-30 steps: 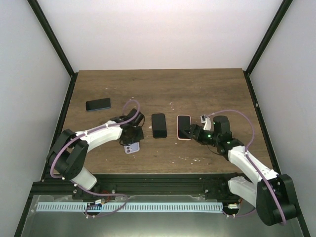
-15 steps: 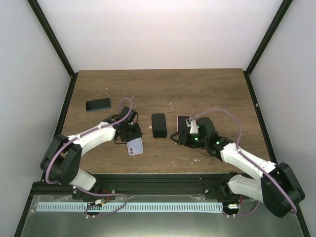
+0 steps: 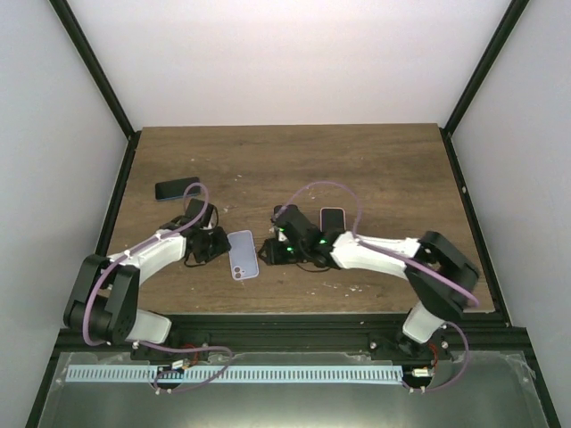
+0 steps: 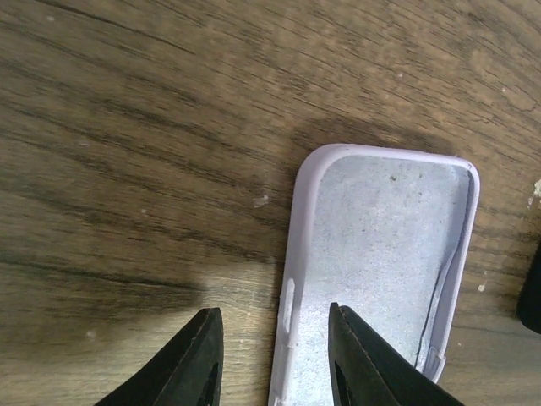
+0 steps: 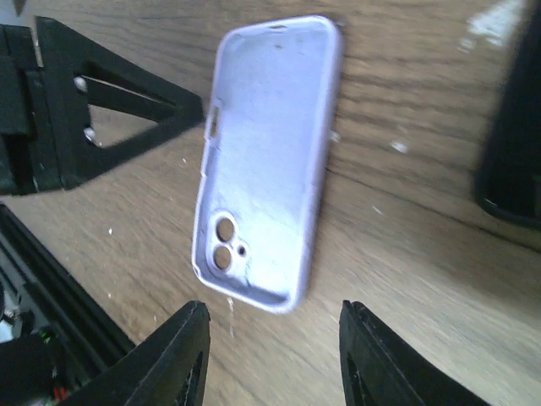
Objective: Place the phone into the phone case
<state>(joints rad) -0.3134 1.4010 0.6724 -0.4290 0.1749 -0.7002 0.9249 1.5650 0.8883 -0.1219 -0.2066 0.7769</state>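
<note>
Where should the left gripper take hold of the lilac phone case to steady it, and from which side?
Pinch the long side wall of the lilac phone case, coming from the left arm's side. It lies flat, open side up, so that thin raised rim is all there is to pinch. The open left gripper straddles it.
</note>
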